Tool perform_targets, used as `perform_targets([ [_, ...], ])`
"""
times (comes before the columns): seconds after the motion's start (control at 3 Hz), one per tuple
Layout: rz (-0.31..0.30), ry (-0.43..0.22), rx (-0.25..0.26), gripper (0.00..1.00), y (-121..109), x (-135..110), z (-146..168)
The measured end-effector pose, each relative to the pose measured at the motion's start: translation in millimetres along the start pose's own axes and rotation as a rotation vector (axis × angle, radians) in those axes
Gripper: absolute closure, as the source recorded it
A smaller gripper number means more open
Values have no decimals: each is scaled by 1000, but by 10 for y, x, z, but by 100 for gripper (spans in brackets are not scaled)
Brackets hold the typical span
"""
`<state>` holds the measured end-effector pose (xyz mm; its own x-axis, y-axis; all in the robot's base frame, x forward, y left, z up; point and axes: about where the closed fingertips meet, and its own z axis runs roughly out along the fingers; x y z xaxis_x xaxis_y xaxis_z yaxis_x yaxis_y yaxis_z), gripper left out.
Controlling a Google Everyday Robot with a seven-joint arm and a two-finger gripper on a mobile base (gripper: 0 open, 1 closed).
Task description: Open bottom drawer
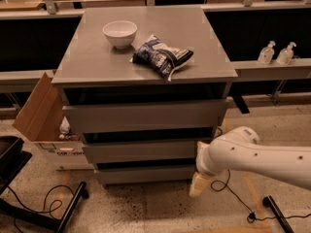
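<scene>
The grey cabinet (pixel 146 62) has three flat drawer fronts stacked one above another. The bottom drawer (pixel 146 174) is the lowest and narrowest-looking front, just above the floor, and it sits back under the middle front. My white arm (pixel 257 161) reaches in from the right. Its gripper (pixel 198 185) hangs pointing down at the right end of the bottom drawer, overlapping the front's right edge. I cannot tell whether it touches the front.
A white bowl (pixel 120 33) and a blue snack bag (pixel 162 57) lie on the cabinet top. An open cardboard box (pixel 41 113) stands against the cabinet's left side. Cables (pixel 43 203) and a black stand base (pixel 68 210) lie on the floor at the left. Two pump bottles (pixel 276 52) stand on the right ledge.
</scene>
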<state>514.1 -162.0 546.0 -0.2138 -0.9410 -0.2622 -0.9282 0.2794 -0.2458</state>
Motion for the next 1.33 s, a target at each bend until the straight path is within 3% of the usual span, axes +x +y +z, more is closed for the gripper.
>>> perform_targets([
  [0.67,-167,75,-46,0,158,138,1303],
  [1.0,-165,75,-46,0,156,136,1298],
  [1.33,-191,71,-75,0,197,19,1537],
])
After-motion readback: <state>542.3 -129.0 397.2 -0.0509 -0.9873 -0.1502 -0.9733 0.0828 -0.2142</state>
